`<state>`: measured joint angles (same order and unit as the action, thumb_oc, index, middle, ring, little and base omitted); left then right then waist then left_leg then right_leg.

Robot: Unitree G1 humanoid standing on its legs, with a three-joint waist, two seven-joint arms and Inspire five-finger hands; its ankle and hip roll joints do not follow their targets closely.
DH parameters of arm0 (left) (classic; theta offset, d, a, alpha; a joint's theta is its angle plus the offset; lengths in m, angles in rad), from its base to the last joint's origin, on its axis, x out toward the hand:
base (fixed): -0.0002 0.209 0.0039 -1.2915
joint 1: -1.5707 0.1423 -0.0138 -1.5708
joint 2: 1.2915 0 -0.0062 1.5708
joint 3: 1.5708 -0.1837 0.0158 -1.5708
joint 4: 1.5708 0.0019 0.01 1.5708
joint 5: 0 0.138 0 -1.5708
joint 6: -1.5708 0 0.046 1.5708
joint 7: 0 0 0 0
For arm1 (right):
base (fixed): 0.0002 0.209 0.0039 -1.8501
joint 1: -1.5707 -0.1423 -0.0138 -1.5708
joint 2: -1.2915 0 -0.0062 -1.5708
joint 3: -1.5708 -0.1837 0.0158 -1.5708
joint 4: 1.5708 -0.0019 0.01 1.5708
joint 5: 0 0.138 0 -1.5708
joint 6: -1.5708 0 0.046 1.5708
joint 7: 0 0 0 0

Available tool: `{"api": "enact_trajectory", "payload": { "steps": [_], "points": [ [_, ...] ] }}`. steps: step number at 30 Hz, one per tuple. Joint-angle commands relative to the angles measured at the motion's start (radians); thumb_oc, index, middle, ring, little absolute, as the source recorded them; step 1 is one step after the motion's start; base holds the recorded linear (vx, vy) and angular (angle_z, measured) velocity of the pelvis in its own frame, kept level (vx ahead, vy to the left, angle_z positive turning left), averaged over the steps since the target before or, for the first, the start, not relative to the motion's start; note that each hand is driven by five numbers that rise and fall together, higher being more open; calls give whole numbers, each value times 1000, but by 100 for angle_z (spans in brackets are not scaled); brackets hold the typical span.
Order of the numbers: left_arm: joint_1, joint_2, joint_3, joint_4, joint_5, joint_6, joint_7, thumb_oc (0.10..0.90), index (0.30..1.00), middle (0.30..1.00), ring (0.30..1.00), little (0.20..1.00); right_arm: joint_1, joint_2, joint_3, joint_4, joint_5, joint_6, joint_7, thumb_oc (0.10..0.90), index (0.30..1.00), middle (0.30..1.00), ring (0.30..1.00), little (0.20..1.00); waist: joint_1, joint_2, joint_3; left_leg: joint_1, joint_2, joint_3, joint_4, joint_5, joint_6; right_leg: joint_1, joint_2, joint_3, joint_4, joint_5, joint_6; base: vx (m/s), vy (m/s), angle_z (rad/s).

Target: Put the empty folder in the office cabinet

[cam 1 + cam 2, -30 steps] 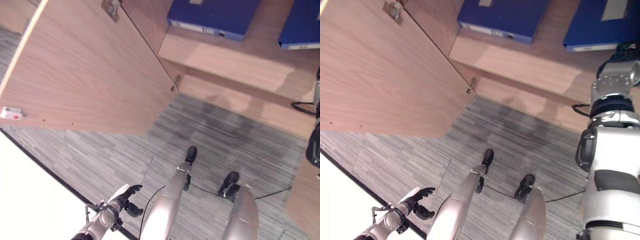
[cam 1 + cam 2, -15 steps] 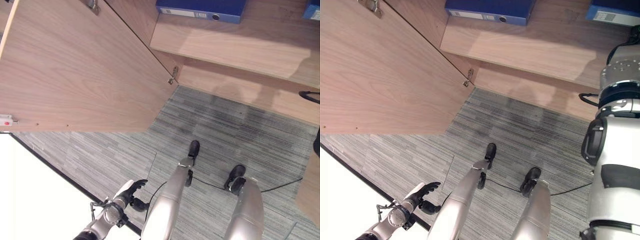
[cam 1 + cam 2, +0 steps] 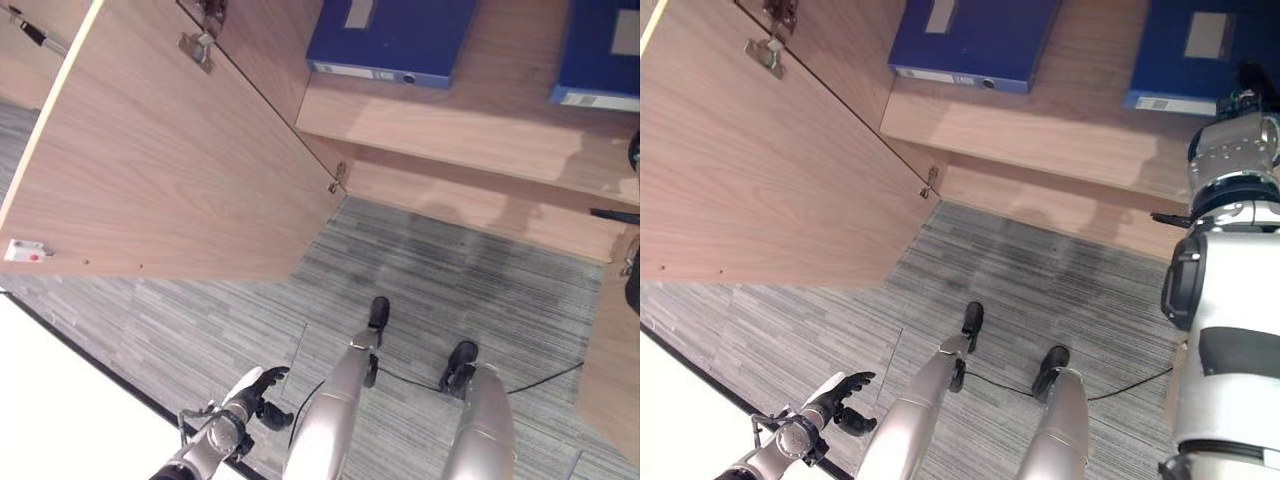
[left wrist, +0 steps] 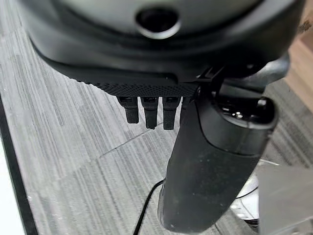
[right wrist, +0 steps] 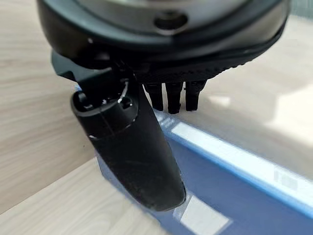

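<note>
Lying flat on the wooden shelf [image 3: 480,120] of the open office cabinet are two blue folders: the left folder [image 3: 395,38] with its spine label toward the front edge, and the right folder [image 3: 600,50] well apart from it at the far side of the shelf. The cabinet door [image 3: 170,170] stands swung open on the robot's left, above grey striped carpet [image 3: 440,270]. The right hand [image 5: 132,142] hovers over the right folder with the thumb stretched out above its blue cover and the fingers [image 5: 173,95] pointing straight, holding nothing; I cannot tell whether it touches the cover. The left hand [image 3: 255,390] hangs low beside the robot over the carpet, fingers relaxed and loosely spread, nothing in its grasp.
</note>
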<state>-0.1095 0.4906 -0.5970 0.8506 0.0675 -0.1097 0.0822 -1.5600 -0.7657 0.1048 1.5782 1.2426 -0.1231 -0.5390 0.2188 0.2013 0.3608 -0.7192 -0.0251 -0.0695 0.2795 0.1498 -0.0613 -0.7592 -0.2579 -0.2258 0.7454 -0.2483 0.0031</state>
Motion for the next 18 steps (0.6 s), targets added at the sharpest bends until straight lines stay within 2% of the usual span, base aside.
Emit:
{"api": "enact_trajectory", "payload": {
  "steps": [1, 3, 4, 5, 7, 8, 9, 10, 13, 14, 15, 18],
  "points": [
    [-23, 26, 6, 141, 30, 29, 47, 800, 900, 900, 900, 900, -60, -77, 74, -60, -99, -11, 2, 800, 900, 900, 900, 900, 6, -14, -32, 119, 24, 6, 31, -252, -42, 155, 46, 13, -154, -85, 103, 0, 0, 0],
    [-29, 20, 9, 161, 30, 30, 50, 800, 900, 900, 900, 900, -56, -77, 72, -46, -113, 4, 2, 800, 900, 900, 900, 900, 6, -17, -31, 133, 25, 4, 17, -246, -43, 171, 49, 10, -171, -78, 104, -61, 11, -3],
    [-36, 10, 1, 182, 39, 32, 54, 800, 900, 900, 900, 900, -48, -57, 68, -28, -118, 11, -1, 800, 900, 900, 900, 900, 9, -17, -26, 141, 27, 8, -6, -211, -41, 180, 51, 0, -203, -38, 100, 0, 0, 0],
    [-38, 8, 1, 184, 39, 31, 55, 800, 900, 900, 900, 900, -49, -57, 69, -29, -119, 11, -1, 800, 900, 900, 900, 900, 6, -19, -33, 153, 27, 4, -12, -230, -43, 191, 56, 11, -206, -59, 103, -29, 12, -4],
    [-47, -4, -1, 207, 37, 36, 64, 800, 900, 900, 900, 900, -47, -44, 60, -15, -127, 11, -17, 800, 900, 900, 900, 900, 7, -20, -36, 169, 29, 5, -38, -219, -44, 209, 62, 6, -235, -49, 104, -8, 8, -6],
    [-50, -10, 0, 218, 35, 38, 68, 800, 900, 900, 900, 900, -46, -32, 56, -13, -127, 9, -22, 800, 900, 900, 900, 900, 12, -18, -31, 165, 30, 10, -46, -192, -41, 208, 61, -6, -246, -22, 101, -6, 22, -9],
    [-52, -22, 0, 232, 32, 38, 73, 800, 900, 900, 900, 900, -46, -20, 57, -20, -131, 11, -24, 800, 900, 900, 900, 900, 9, -20, -39, 186, 31, 6, -64, -209, -43, 223, 65, 5, -257, -39, 106, -106, 65, -12],
    [-50, -30, 4, 244, 34, 38, 77, 800, 900, 900, 900, 900, -38, -11, 54, -27, -138, 11, -24, 800, 900, 900, 900, 900, 15, -16, -35, 187, 34, 9, -79, -177, -39, 224, 64, -8, -273, -5, 105, -1, 29, -14],
    [-57, -57, 24, 275, 24, 38, 91, 800, 900, 900, 900, 900, 18, 2, 24, -42, -144, 1, -33, 800, 900, 900, 900, 900, 19, -13, -40, 225, 41, 7, -130, -148, -44, 265, 69, -21, -323, 14, 109, -12, 22, -9],
    [-101, -82, -4, 284, 21, 44, 81, 800, 900, 900, 900, 900, 26, 49, 33, -44, -166, 6, -35, 800, 900, 900, 900, 900, 10, -15, -41, 236, 45, 9, -144, -144, -45, 273, 69, -23, -334, 17, 111, 0, 0, 0],
    [-114, -102, 0, 295, 6, 40, 82, 800, 900, 900, 900, 900, 34, 57, 15, -37, -182, 24, -34, 800, 900, 900, 900, 900, 8, -14, -44, 244, 46, 8, -155, -138, -47, 282, 70, -24, -346, 20, 113, 31, 2, -4],
    [-76, -116, 0, 306, 31, 39, 99, 800, 900, 900, 900, 900, 95, 16, -23, -8, -149, 20, -24, 800, 900, 900, 900, 900, 25, -8, -54, 288, 55, -4, -197, -124, -51, 339, 69, -46, -387, 29, 118, 28, -28, -1]
  ]
}}
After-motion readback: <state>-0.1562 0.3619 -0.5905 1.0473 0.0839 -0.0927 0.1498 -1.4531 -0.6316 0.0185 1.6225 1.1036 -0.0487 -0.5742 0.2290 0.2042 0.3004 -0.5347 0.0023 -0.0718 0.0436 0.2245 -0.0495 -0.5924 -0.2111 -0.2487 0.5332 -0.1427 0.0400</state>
